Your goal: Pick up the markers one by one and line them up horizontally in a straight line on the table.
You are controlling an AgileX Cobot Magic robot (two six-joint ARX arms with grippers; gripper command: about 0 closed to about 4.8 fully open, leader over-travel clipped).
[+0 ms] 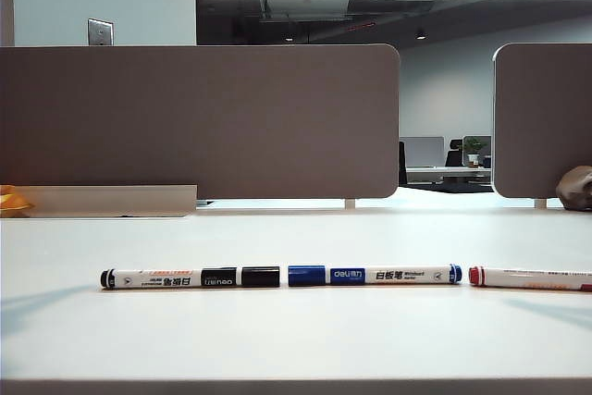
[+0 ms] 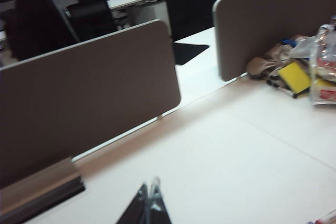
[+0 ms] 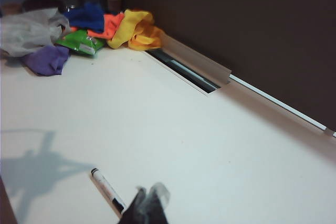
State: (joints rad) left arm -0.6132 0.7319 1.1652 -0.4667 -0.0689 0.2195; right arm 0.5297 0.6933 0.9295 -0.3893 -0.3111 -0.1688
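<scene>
Exterior view: nearest the camera runs the front edge of the plain smooth white counter [image 1: 296, 349], with a bare strip of it before the three slim white-barrelled markers. They lie end to end in one level row: the black-capped marker [image 1: 190, 277] on the left, the blue-capped marker with a blue label band [image 1: 375, 275] in the middle, just beside it with a small gap, and the red-capped marker [image 1: 529, 277] on the right, running out of the picture's right edge. Behind the row the counter is bare up to two grey-brown rounded partition panels [image 1: 199, 122], with a gap between them. A pale metal channel [image 1: 111, 201] sits at the foot of the left panel. No arm shows here.

The left wrist view shows the left gripper [image 2: 148, 203] above bare counter, its jaws together on nothing, and a heap of bags and a yellow sponge [image 2: 295, 77] by the far panel.

The right wrist view shows the right gripper [image 3: 147, 205], jaws together and empty, above the black-capped marker's end, with a pile of coloured cloths [image 3: 105, 27] in the far corner.
</scene>
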